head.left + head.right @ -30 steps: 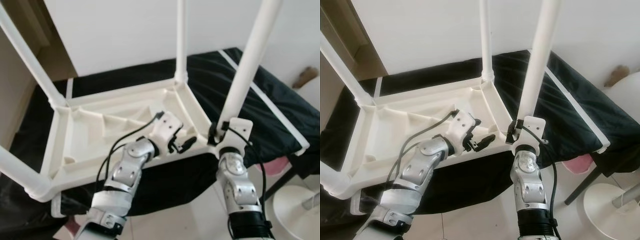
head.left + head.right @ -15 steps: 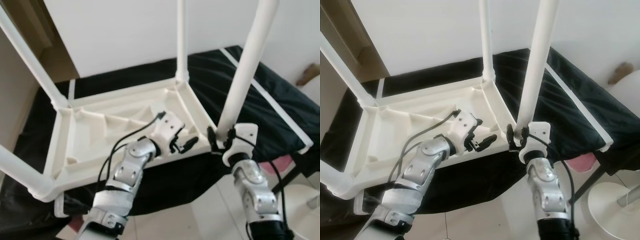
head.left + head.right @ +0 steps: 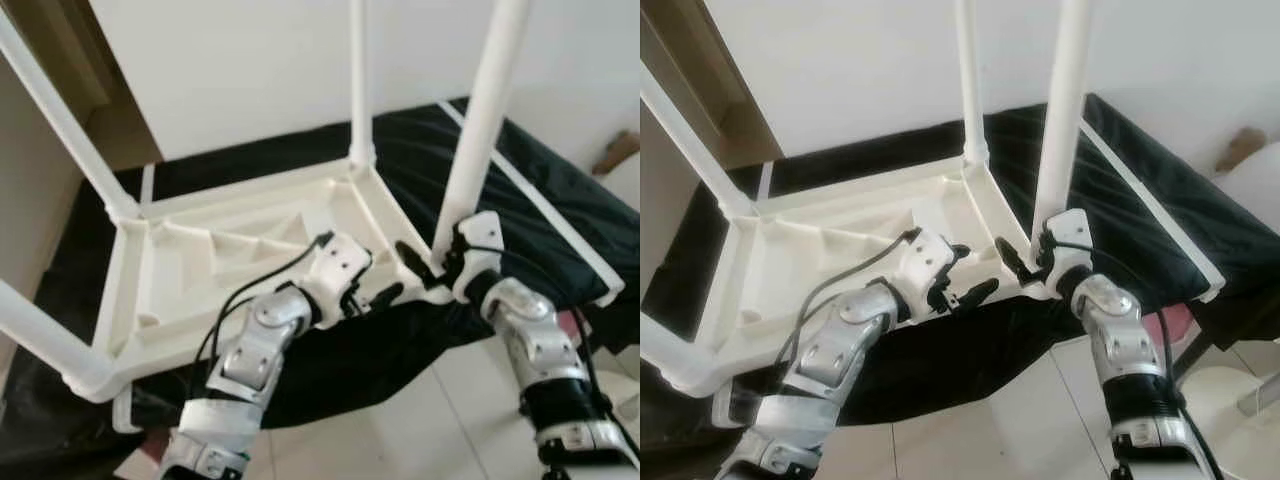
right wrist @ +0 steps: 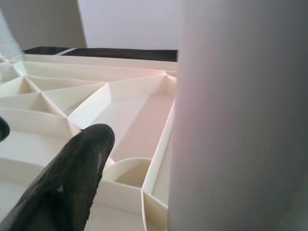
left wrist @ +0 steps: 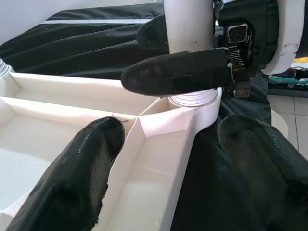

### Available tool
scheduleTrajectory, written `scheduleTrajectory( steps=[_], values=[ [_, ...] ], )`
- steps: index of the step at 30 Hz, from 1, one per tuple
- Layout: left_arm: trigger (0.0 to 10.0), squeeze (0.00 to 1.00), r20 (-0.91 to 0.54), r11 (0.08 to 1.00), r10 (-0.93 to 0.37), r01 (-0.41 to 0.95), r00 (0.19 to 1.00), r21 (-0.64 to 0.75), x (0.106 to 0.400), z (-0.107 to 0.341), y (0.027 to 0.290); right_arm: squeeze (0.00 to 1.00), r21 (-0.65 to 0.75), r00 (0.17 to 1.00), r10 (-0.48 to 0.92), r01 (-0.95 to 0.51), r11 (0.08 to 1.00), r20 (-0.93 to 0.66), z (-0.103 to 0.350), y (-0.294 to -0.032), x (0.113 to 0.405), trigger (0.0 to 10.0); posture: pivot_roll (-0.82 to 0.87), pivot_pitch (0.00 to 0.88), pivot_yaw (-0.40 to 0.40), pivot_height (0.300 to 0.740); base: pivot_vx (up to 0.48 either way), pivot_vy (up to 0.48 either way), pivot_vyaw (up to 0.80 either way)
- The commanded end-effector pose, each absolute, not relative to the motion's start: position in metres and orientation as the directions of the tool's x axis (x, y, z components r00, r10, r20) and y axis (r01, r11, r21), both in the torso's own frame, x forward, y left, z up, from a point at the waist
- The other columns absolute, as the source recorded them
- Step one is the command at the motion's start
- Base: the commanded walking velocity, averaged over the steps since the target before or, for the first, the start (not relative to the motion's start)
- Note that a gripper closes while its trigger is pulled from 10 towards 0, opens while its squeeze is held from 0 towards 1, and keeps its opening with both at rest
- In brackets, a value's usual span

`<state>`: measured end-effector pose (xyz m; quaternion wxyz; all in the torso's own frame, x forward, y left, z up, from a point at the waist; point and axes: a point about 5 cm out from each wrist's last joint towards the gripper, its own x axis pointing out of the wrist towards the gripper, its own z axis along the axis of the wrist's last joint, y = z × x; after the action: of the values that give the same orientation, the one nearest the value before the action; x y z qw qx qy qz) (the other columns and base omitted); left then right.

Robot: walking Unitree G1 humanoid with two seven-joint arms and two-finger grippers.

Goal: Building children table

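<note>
Fingers of the right gripper [image 3: 440,262] stand open around the white leg [image 3: 478,130] near its socket. Left gripper [image 3: 372,296], fingers apart, straddles the table [image 3: 180,290] rim.

No text, label, brand, number or sign can be read anywhere in these views.
</note>
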<state>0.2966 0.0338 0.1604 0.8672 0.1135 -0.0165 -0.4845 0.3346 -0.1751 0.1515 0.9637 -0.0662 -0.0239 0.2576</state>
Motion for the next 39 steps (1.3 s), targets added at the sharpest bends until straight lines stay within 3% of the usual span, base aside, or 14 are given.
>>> scheduleTrajectory(
  steps=[1, 2, 3, 4, 19, 20, 21, 32, 33, 38, 39],
  values=[
    [10.0, 0.00, -0.086, 0.512, -0.838, 0.831, 0.539, 0.217, 0.296, 0.162, 0.036, 0.00, -0.138, 0.833, 0.553, -0.550, 0.824, -0.023, 0.144, -0.170, 0.336, 4.6, 0.00, 0.000, 0.100, 0.740, 0.000, 0.000, 0.00],
    [10.0, 0.00, -0.084, 0.515, -0.836, 0.829, 0.542, 0.219, 0.296, 0.162, 0.036, 0.00, -0.133, 0.828, 0.560, -0.558, 0.819, -0.025, 0.143, -0.170, 0.336, 0.8, 0.00, 0.000, 0.098, 0.740, 0.000, 0.000, 0.00],
    [10.0, 0.00, -0.084, 0.515, -0.836, 0.829, 0.542, 0.219, 0.296, 0.162, 0.036, 0.00, -0.133, 0.828, 0.560, -0.558, 0.819, -0.025, 0.143, -0.170, 0.336, 0.8, 0.00, 0.000, 0.098, 0.740, 0.000, 0.000, 0.00],
    [10.0, 0.00, -0.083, 0.518, -0.835, 0.827, 0.544, 0.218, 0.296, 0.162, 0.036, 0.00, -0.127, 0.823, 0.568, -0.566, 0.815, -0.028, 0.140, -0.171, 0.335, 0.0, 0.00, 0.000, 0.100, 0.740, 0.000, 0.000, 0.00],
    [10.0, 0.00, -0.088, 0.503, -0.843, 0.836, 0.530, 0.219, 0.296, 0.162, 0.033, 0.00, -0.060, 0.833, 0.550, -0.553, 0.831, -0.058, 0.124, -0.181, 0.326, 0.0, -0.04, 0.000, 0.117, 0.740, 0.000, 0.000, 0.00],
    [10.0, 0.00, -0.089, 0.500, -0.845, 0.838, 0.527, 0.220, 0.296, 0.162, 0.033, 0.00, -0.051, 0.842, 0.536, -0.538, 0.841, -0.058, 0.123, -0.182, 0.326, 6.2, -0.04, 0.000, 0.117, 0.740, 0.000, 0.000, 0.00],
    [10.0, 0.00, -0.088, 0.497, -0.847, 0.839, 0.525, 0.219, 0.296, 0.162, 0.032, 0.00, -0.048, 0.854, 0.516, -0.520, 0.853, -0.067, 0.122, -0.180, 0.326, 10.0, -0.04, 0.000, 0.117, 0.740, 0.000, 0.000, 0.00],
    [10.0, 0.00, -0.080, 0.495, -0.850, 0.843, 0.520, 0.211, 0.296, 0.160, 0.028, 0.00, -0.029, 0.965, 0.227, -0.233, 0.972, -0.131, 0.118, -0.165, 0.325, 10.0, -0.06, 0.000, 0.102, 0.740, 0.000, 0.000, 0.00],
    [10.0, 0.00, -0.079, 0.497, -0.849, 0.841, 0.523, 0.215, 0.297, 0.161, 0.028, 0.00, -0.009, 0.983, 0.101, -0.104, 0.995, -0.156, 0.115, -0.159, 0.323, 10.0, -0.06, 0.000, 0.102, 0.740, 0.000, 0.000, 0.00],
    [10.0, 0.00, -0.076, 0.501, -0.847, 0.837, 0.527, 0.218, 0.298, 0.162, 0.029, 0.00, 0.008, 0.985, -0.029, 0.031, 0.999, -0.170, 0.111, -0.155, 0.320, 10.0, -0.05, 0.000, 0.092, 0.740, 0.000, 0.000, 0.00],
    [10.0, 0.00, -0.075, 0.503, -0.845, 0.836, 0.529, 0.219, 0.298, 0.162, 0.030, 0.00, 0.021, 0.975, -0.157, 0.162, 0.987, -0.160, 0.111, -0.154, 0.317, 10.0, -0.05, 0.000, 0.090, 0.740, 0.000, 0.000, 0.00]
  ],
)
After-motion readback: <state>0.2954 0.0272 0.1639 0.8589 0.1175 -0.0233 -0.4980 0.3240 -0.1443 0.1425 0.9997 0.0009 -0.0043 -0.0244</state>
